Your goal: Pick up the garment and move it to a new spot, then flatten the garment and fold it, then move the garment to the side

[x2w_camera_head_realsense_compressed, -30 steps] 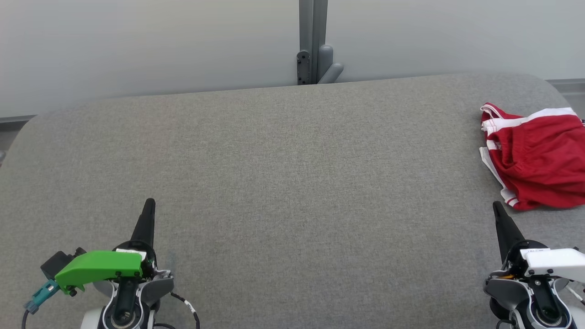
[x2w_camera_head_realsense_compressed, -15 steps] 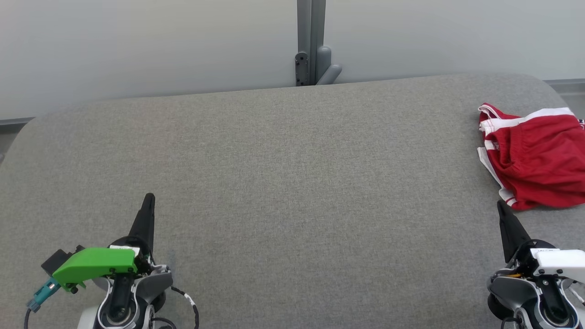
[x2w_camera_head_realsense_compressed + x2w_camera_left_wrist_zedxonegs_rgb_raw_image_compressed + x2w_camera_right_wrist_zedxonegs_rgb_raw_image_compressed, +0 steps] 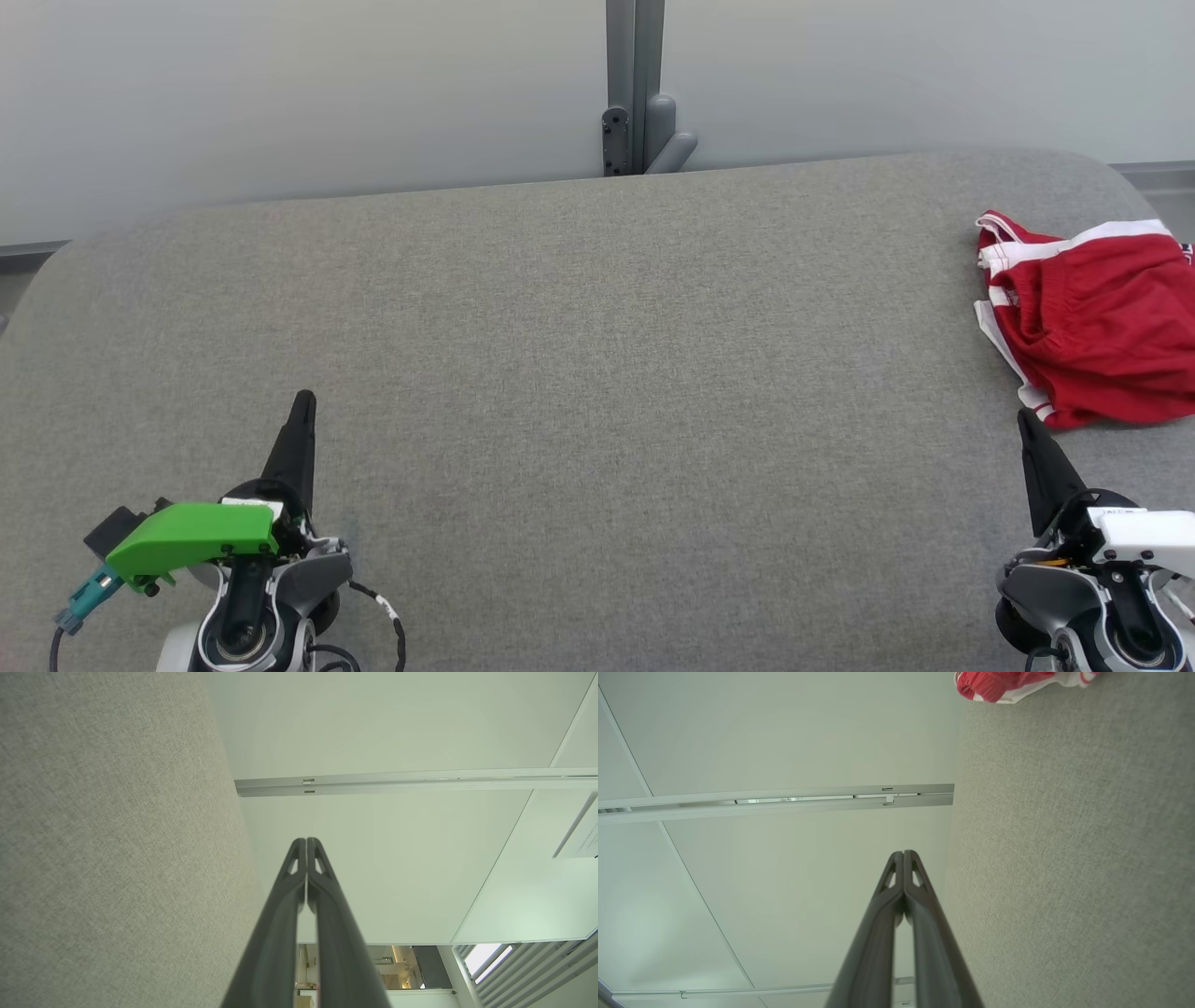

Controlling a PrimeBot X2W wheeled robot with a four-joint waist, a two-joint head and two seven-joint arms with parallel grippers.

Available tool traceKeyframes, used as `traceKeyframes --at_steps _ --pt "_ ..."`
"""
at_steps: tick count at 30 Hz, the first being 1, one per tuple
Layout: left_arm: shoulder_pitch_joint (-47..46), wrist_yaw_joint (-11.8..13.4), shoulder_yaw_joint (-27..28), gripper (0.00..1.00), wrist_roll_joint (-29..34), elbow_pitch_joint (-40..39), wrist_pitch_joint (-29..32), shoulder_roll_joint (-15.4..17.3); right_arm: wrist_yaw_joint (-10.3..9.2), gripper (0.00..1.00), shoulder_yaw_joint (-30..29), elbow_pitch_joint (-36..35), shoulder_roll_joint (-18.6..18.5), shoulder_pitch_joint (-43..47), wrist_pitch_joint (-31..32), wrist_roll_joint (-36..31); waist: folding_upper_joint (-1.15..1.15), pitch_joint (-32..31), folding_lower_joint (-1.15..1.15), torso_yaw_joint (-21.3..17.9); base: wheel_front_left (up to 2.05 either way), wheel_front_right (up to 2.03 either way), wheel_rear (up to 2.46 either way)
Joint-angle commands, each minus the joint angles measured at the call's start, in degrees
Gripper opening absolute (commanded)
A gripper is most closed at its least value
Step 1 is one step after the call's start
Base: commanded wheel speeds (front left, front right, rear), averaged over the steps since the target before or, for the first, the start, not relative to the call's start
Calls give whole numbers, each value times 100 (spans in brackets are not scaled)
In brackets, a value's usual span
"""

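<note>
head view, garment: red garment (image 3: pixel 1092 345) with white trim lies at the far right of the grey tabletop (image 3: pixel 597 373), bunched and wrinkled, its right part cut off by the frame edge
head view, left gripper: left gripper (image 3: pixel 302 403) at lower left, fingers pressed together, holds nothing, well apart from the cloth
head view, right gripper: right gripper (image 3: pixel 1026 420) at lower right, fingers together, empty, tip near the garment's near hem but not touching
head view, background: pale wall (image 3: pixel 280 93) and grey post (image 3: pixel 635 84) behind the tabletop
left wrist view: left gripper (image 3: pixel 306 841) fingers meet at the tips, nothing between them, grey tabletop (image 3: pixel 117 835) alongside
right wrist view: right gripper (image 3: pixel 903 853) fingers closed on each other, a corner of the garment (image 3: pixel 999 686) at the top edge, apart from the fingers
stage: fits both, a loose heap waiting to be lifted or cloth already parked at the side; too rumpled to call a clean fold
risk, edge: garment sits close to the tabletop's right rim, so a sideways nudge or drag could slide it off
risk, grip: layers look thin and loose, so a pinch may catch only the top layer and the rest sags or unfolds
risk, closed fingers: going in with fingers together would shove the cloth rather than take it
</note>
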Motion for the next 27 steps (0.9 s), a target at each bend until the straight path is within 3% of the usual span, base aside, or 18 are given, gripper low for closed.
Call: traceKeyframes --at_steps 1,27 --pt "-59 -30 17 0 -32 9 5 3 2 0 -19 -26 -8 61 16 -1 31 0 0 0 0 0 0" --pt "-58 -29 16 0 -33 8 4 3 2 0 -40 -24 9 54 44 -33 31 0 0 0 0 0 0"
